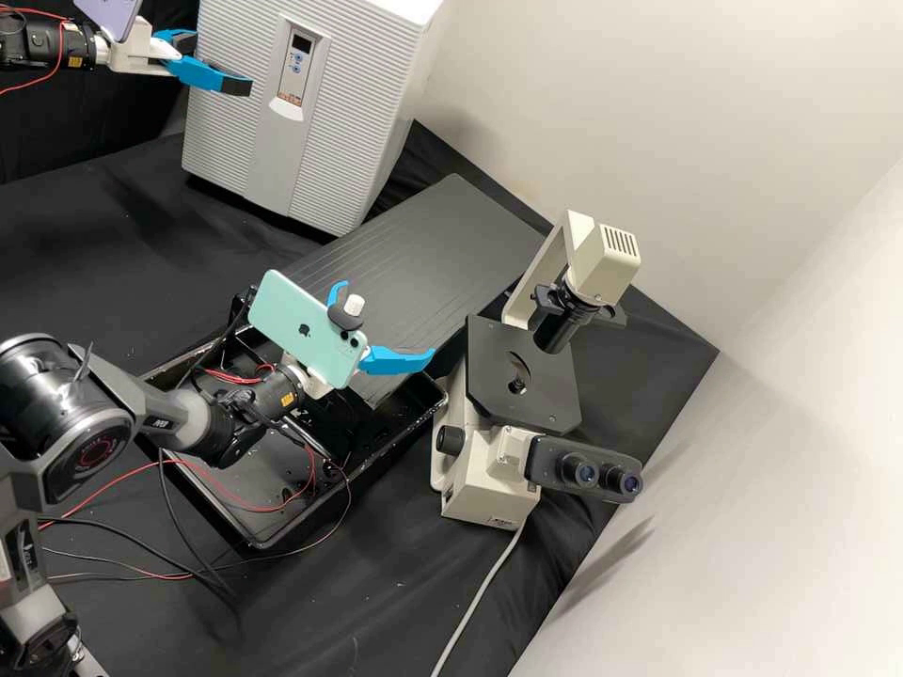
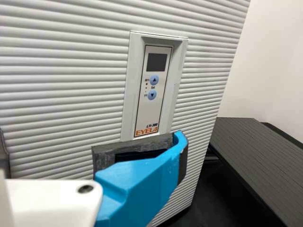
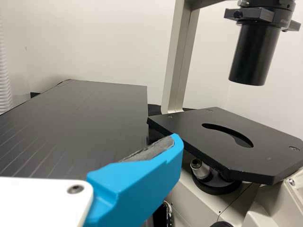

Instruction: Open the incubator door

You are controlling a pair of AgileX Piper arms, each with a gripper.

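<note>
The white ribbed incubator (image 1: 230, 122) stands at the back left in the high view, its front door (image 1: 324, 160) closed. My left gripper (image 1: 222, 64) is open in front of its upper left part, holding nothing. In the left wrist view my left gripper (image 2: 135, 189) has one blue finger across the door (image 2: 61, 94), just below the control panel (image 2: 154, 85); whether it touches is unclear. My right gripper (image 1: 387, 318) is open and empty above the black tray, beside the microscope. In the right wrist view, one finger of my right gripper (image 3: 137, 189) shows near the microscope stage (image 3: 218, 137).
A cream microscope (image 1: 489, 470) stands right of the black tray (image 1: 254, 536). Between incubator and microscope lies a dark grooved panel (image 1: 442, 244). Loose red and black wires hang around the nearer arm, which carries a green phone (image 1: 301, 329). A pale wall rises at the right.
</note>
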